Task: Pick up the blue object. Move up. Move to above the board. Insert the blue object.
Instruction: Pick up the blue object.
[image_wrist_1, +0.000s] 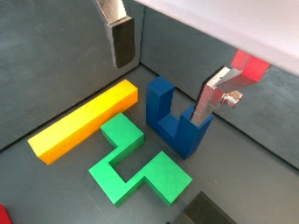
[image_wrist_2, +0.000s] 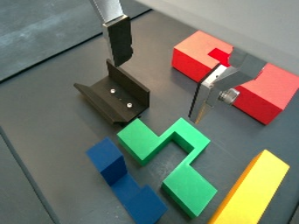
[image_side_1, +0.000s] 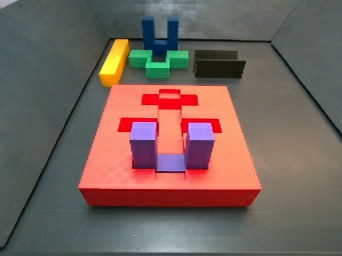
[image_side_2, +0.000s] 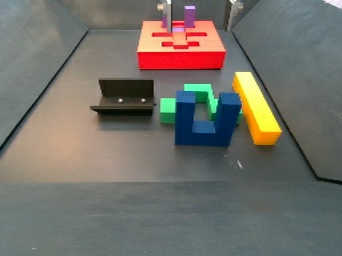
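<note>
- The fingers (image_wrist_2: 117, 39) of the gripper (image_wrist_2: 163, 70) are seen spread wide, nothing held.
- The blue object (image_side_2: 207, 120) is placed upper centre, upright, beside the green block (image_side_2: 191, 102).
- The board (image_side_1: 170, 145) is seen mid-frame.

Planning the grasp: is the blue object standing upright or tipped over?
Upright: the blue object rests on its base, prongs pointing up, in both side views. The open gripper is high above it.

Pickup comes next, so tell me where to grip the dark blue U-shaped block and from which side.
Probably come straight down and pinch one upright prong of the dark blue U-shaped block across its broad faces, high up: the low green zigzag block crowds its base, the yellow bar flanks it. The open hand hovers above it.
</note>
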